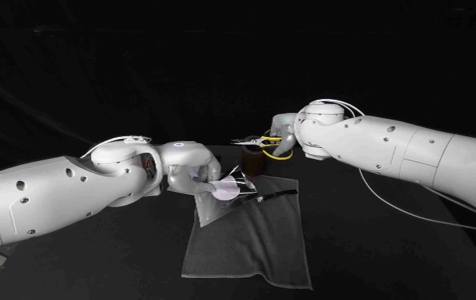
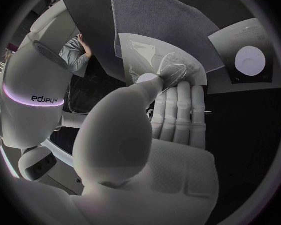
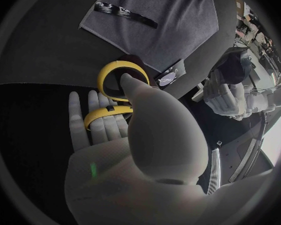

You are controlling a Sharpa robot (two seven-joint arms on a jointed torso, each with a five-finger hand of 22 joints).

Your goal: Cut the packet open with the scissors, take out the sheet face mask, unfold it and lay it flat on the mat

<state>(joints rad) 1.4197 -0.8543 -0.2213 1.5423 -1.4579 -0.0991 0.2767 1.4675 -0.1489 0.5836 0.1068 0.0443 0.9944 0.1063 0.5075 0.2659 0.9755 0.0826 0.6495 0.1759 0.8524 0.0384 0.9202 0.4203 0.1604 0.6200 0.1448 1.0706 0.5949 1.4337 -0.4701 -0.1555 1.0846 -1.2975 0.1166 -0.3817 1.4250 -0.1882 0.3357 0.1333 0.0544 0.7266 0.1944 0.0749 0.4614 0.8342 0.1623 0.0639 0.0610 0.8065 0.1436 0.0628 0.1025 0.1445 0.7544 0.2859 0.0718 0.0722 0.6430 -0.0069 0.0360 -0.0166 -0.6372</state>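
My left hand (image 1: 195, 173) holds the packet (image 1: 226, 190) just above the far left corner of the dark grey mat (image 1: 256, 241). In the left wrist view its thumb and fingers (image 2: 178, 110) pinch the translucent packet (image 2: 162, 65), with pale folded material showing through it. A grey panel with a round white label (image 2: 250, 60) lies beside it. My right hand (image 1: 283, 138) is raised behind the mat and holds the yellow-handled scissors (image 1: 260, 142), blades pointing toward the left hand. In the right wrist view the yellow handles (image 3: 118, 82) sit at my right hand's (image 3: 109, 130) fingers.
A thin black strip (image 1: 278, 193) (image 3: 125, 12) lies on the mat's far right part. A dark brown upright object (image 1: 255, 162) stands just behind the mat, below the scissors. Black table surrounds the mat on all sides.
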